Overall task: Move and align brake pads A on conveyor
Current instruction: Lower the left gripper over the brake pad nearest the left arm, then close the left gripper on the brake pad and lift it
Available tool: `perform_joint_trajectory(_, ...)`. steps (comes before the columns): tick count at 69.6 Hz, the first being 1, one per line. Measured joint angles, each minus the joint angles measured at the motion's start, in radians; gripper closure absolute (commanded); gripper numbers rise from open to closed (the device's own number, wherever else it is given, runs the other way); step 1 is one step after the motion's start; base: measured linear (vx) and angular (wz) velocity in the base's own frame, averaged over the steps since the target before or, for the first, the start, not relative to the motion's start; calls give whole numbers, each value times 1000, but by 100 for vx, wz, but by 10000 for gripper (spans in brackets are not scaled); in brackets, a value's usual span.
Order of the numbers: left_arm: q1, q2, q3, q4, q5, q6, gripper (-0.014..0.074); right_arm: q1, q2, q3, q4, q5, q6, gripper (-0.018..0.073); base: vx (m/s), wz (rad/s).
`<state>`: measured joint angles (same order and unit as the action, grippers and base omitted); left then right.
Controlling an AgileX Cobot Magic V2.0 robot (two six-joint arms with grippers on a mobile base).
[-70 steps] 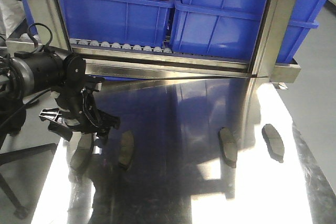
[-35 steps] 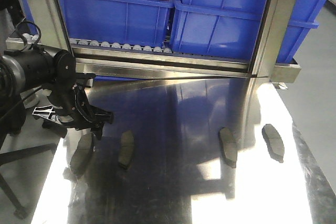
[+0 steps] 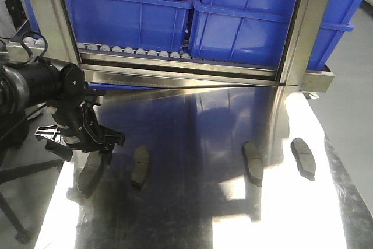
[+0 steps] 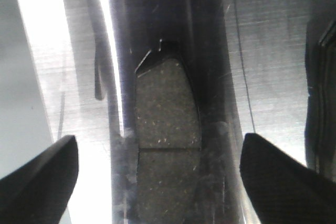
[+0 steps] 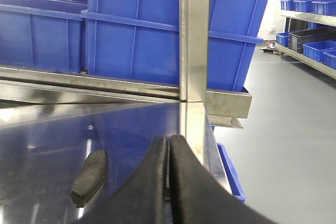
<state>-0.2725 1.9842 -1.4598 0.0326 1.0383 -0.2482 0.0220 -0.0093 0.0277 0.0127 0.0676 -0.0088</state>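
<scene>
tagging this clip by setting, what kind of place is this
Likely a factory or warehouse workstation: blue bins on a roller rack, a steel tabletop with brake pads.

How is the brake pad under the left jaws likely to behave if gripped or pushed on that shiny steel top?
Probably stiff: the brake pad looks like a solid grooved slab. It lies flat, face up, on the steel tabletop, so it should slide rather than roll or tip. The polished surface may let it skid easily.
</scene>
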Motion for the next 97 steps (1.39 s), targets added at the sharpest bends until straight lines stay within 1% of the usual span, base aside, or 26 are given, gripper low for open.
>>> perform_joint_trajectory(21,0,12,0,1,1,2,3,0,0,0,0,0,0,563,0,0)
perform_joint_trajectory(43,-15,38,1,-2,-1,7,3,0,0,0,0,0,0,563,0,0)
perform_joint_trajectory(58,-15,43,1,-2,1,8,22,0,0,0,0,0,0,563,0,0)
perform_joint_trajectory(67,-15,43,1,-2,1,8,57,0,0,0,0,0,0,563,0,0)
perform_joint_trajectory(76,-15,50,1,-2,1,8,131,0,0,0,0,0,0,563,0,0)
perform_joint_trajectory(83,-15,57,1,-2,2,8,222,0,0,0,0,0,0,563,0,0)
perform_joint_trajectory(88,-15,60,1,-6,3,9,309,0,0,0,0,0,0,563,0,0)
perform_joint_trajectory(93,-15,60,1,-9,5,9,416,0,0,0,0,0,0,563,0,0)
perform_joint_trajectory(95,-15,60,1,-8,6,9,472,0,0,0,0,0,0,563,0,0)
perform_joint_trajectory(97,-15,60,1,-8,6,9,507,0,0,0,0,0,0,563,0,0)
